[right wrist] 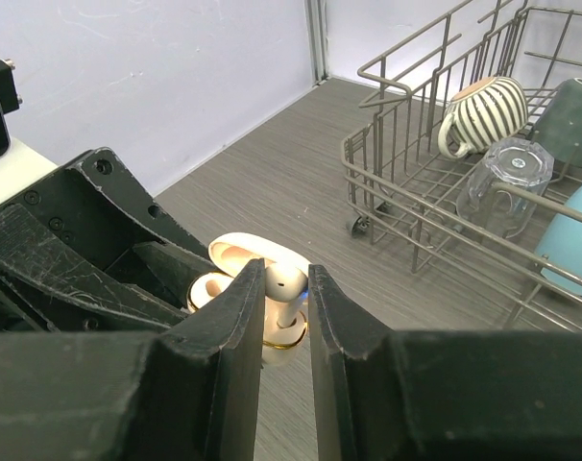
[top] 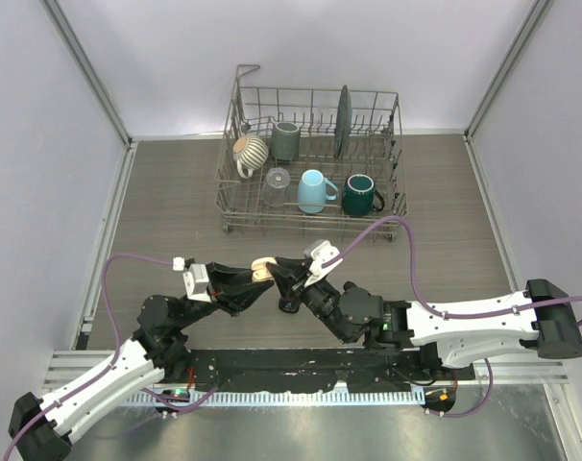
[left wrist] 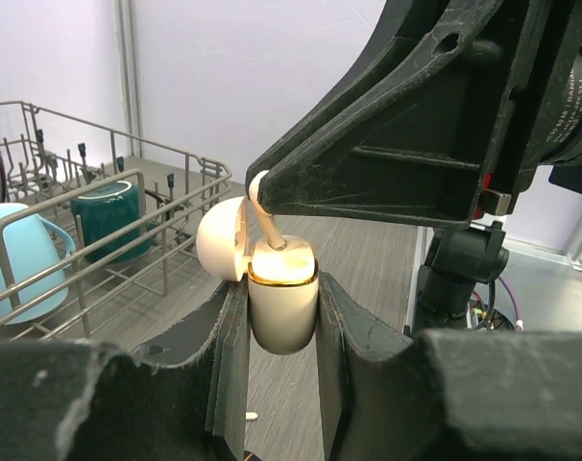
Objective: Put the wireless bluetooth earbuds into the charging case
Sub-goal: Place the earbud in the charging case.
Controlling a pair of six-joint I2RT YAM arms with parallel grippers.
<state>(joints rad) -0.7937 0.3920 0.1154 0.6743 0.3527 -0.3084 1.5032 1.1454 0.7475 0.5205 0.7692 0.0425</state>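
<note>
Charging case (left wrist: 282, 312) glossy plastic; dish rack (top: 310, 223) metal wire; tabletop (top: 176, 202) matt woodgrain.

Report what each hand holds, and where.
The left hand clamps the open charging case by its body's sides. The right hand pinches a cream earbud by its head, stem pointing into the case.

- The top view looks down from high behind the arms (top: 464, 322): bases at 6 o'clock, rack (top: 310, 158) at 12, whole table (top: 166, 202) in frame.
- The left wrist view sits very close behind its own fingers (left wrist: 368, 355), looking level across the table; case (left wrist: 282, 303) at centre, rack at 9 o'clock.
- The right wrist view is equally close, tilted downward; rack at 2 o'clock.
- All three share the case and rack.
</note>
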